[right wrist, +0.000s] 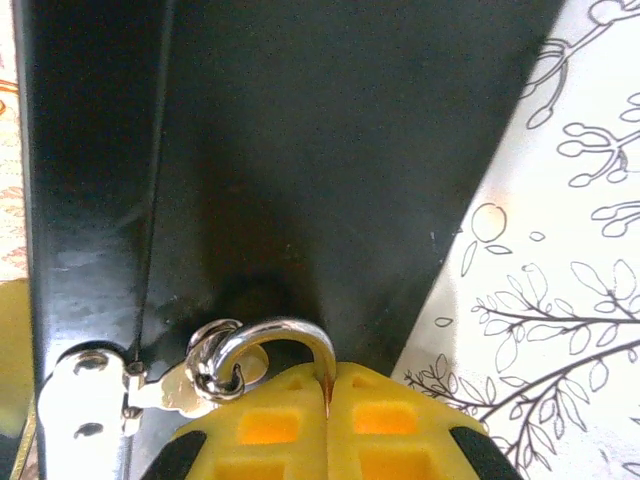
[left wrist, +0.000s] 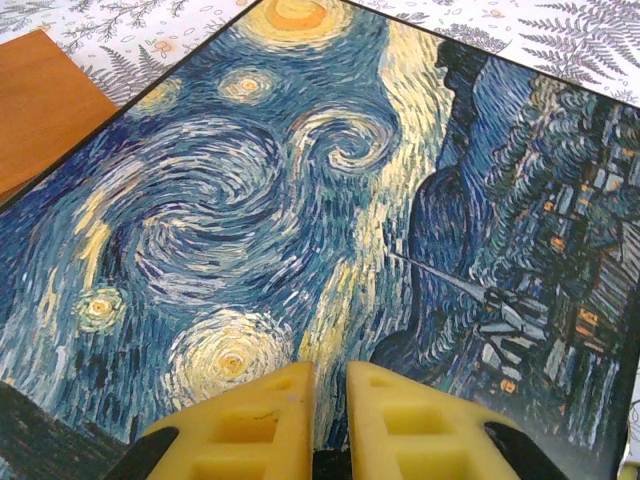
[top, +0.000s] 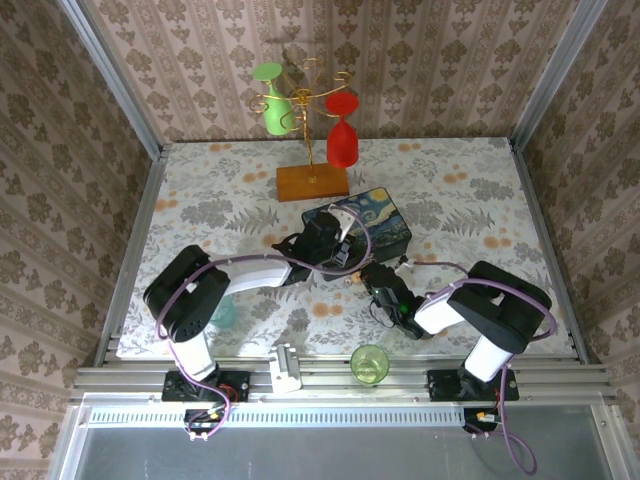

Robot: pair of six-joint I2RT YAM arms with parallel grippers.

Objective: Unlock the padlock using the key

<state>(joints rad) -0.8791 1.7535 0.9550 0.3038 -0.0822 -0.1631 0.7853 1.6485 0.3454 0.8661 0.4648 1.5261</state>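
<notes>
Right pincer [right wrist: 328,376] clamped on tiny brass padlock [right wrist: 300,328], body hidden between fingers. Silver shackle [right wrist: 262,333] juts just ahead through dark starry-night painted box's [right wrist: 300,150] hasp ring [right wrist: 204,350]. Left pincer [left wrist: 330,372] nearly closed over lid [left wrist: 250,200].

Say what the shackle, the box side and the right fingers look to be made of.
The shackle looks like polished silver metal, probably steel: it shines with bright highlights. The box side is smooth and black with a faint sheen; it could be lacquered wood or plastic, I cannot tell which. The right fingers look like matte yellow plastic, seemingly moulded, with recessed pockets.
</notes>
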